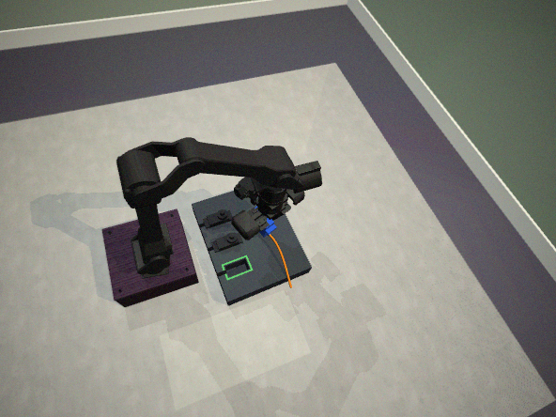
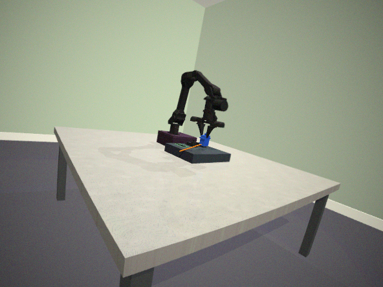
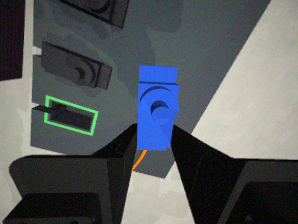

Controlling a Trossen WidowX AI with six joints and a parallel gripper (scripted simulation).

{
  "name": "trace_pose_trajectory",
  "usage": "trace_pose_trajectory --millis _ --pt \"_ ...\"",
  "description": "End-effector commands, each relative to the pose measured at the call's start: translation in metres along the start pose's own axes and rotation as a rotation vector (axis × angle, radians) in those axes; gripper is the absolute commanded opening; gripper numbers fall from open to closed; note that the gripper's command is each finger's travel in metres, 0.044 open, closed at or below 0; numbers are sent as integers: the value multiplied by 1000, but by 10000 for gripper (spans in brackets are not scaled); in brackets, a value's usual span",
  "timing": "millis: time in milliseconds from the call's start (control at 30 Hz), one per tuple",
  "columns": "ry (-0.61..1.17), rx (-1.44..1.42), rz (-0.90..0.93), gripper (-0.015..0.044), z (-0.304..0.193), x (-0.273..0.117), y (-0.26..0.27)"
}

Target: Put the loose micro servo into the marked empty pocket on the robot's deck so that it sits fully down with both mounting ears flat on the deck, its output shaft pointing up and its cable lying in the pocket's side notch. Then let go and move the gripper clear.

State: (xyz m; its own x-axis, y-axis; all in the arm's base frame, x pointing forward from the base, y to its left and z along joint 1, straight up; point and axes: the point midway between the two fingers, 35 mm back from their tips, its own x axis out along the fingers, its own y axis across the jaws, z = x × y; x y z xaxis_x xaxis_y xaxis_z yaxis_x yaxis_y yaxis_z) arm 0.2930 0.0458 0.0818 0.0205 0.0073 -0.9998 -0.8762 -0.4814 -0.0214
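No text, label, brand or number can be read in any view. The only sign is a bright green rectangular outline (image 3: 70,115) painted on the dark deck (image 3: 210,65), ringing the empty pocket; in the wrist view it lies to the left of the claw (image 3: 154,142), apart from it.

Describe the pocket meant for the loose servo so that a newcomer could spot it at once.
Start at the dark deck beside the arm's purple base. Along its base-side edge run two seated dark servos, then the pocket. It alone is empty and outlined in bright green.
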Motion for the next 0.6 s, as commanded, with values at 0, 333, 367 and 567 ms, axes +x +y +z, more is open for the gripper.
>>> trace_pose_trajectory --millis 0,333,367,567 --pt "7 -4 -8 0 0 -3 1" --pt "7 -4 -7 0 0 -3 4" --pt "7 -4 -7 0 0 -3 4" --pt "7 -4 -7 0 1 -3 6"
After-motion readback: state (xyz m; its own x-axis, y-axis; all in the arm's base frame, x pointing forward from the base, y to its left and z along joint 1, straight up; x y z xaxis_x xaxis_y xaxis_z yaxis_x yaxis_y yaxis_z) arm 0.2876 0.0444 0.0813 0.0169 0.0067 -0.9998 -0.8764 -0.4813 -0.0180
